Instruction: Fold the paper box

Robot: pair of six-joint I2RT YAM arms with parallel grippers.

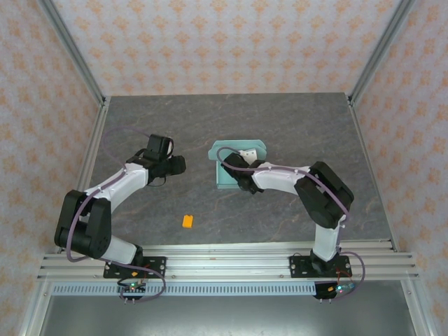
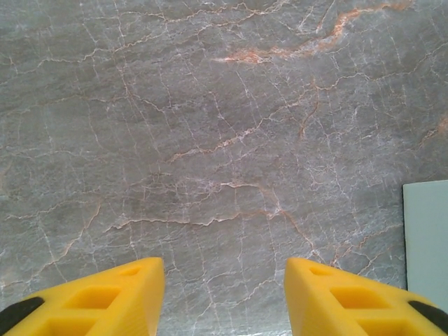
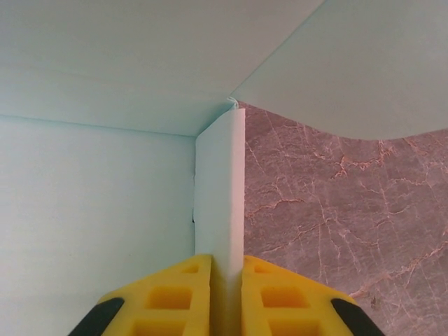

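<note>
Table (image 1: 280, 210) nearer than the paper box (image 1: 225, 185) lay free, except one small orange block (image 1: 187, 221). Left gripper (image 2: 224, 280) hovered just left of the box edge, fingers wide apart, empty. Right gripper (image 3: 226, 264) was closed tight on the box's upright flap edge.

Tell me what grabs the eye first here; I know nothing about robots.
The pale mint paper box in the middle of the grey marbled table stands out most, with the right hand pinched shut on a thin fold of its card. Off to the left, the left hand hangs open over bare tabletop, holding nothing. A tiny orange block lies alone nearer the front edge, between the two arms.
</note>
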